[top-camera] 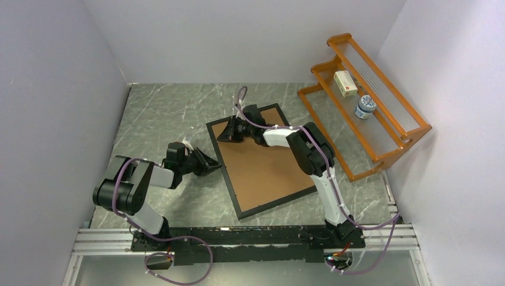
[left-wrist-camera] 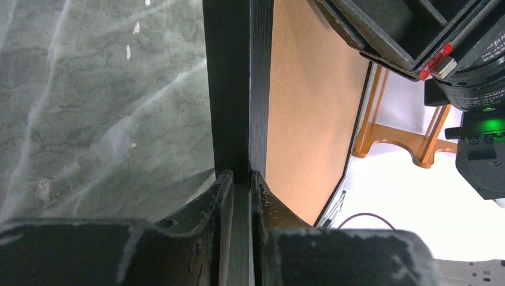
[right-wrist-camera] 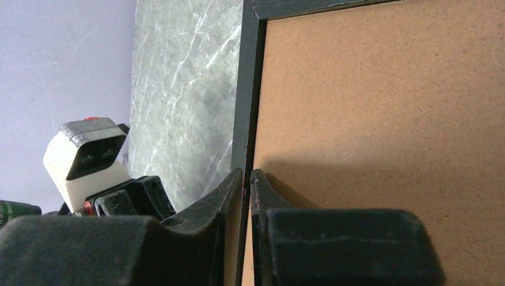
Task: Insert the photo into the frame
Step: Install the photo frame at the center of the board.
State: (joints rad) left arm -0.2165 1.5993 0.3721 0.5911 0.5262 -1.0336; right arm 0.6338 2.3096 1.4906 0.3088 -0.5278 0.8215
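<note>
One black frame (top-camera: 262, 161) lies back up on the table (top-camera: 161, 113), brown board showing; the photo cannot be seen. Two grippers are shut at the frame's rim: left gripper (top-camera: 217, 167) at 9 o'clock, right gripper (top-camera: 223, 135) at 11 o'clock. One orange rack (top-camera: 393, 137) stands at 2 o'clock.

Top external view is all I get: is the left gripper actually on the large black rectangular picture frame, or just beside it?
Observer: On it. The left wrist camera shows the left gripper at the frame's black rail, both fingertips over it, shut.
Operator: And the right gripper?
Observer: Its wrist camera shows the right gripper shut at a black rail too, beside the brown backing board.
Operator: Any sunflower photo up close?
Observer: No; both wrist cameras show only the board side.
</note>
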